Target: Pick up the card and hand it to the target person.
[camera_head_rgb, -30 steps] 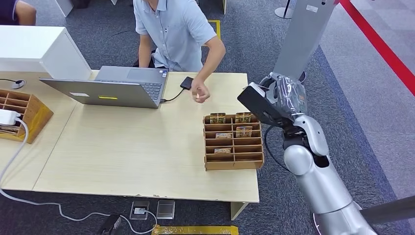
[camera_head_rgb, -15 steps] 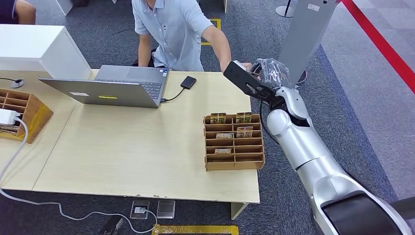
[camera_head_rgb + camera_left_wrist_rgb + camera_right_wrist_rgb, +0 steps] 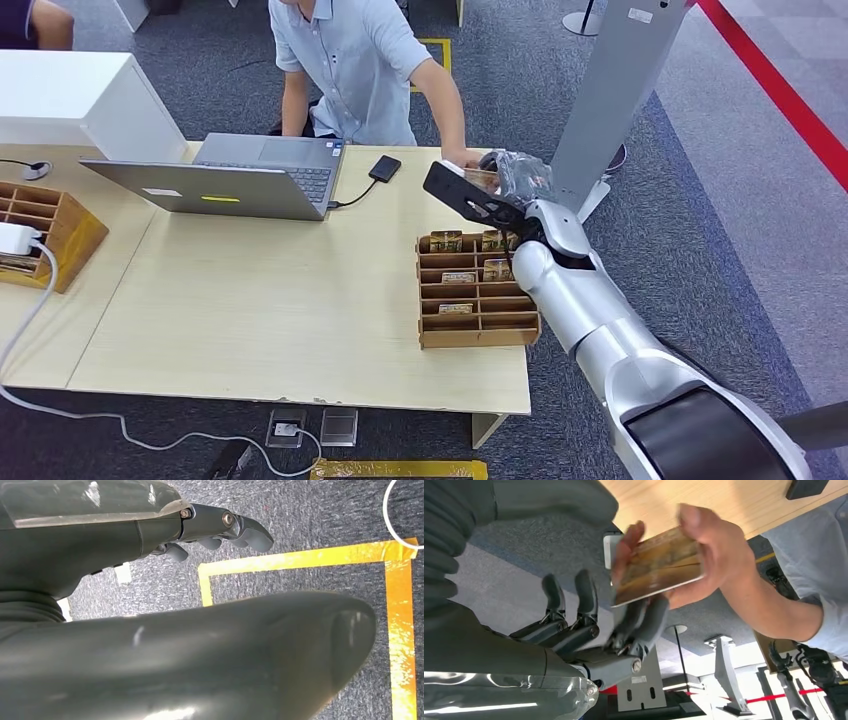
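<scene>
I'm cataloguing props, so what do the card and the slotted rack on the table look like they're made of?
The card looks like glossy plastic or laminated stock: thin, stiff, a light sheen over its brown-gold print. The rack appears to be unpainted thin wood or plywood, matte brown with flat slotted dividers.

An open laptop (image 3: 240,180) sits on the light wooden table (image 3: 250,300), with a small black box (image 3: 384,168) cabled just beside it. A wooden slotted rack (image 3: 478,290) stands near the table's right edge, and another rack (image 3: 45,225) at the left edge.
</scene>
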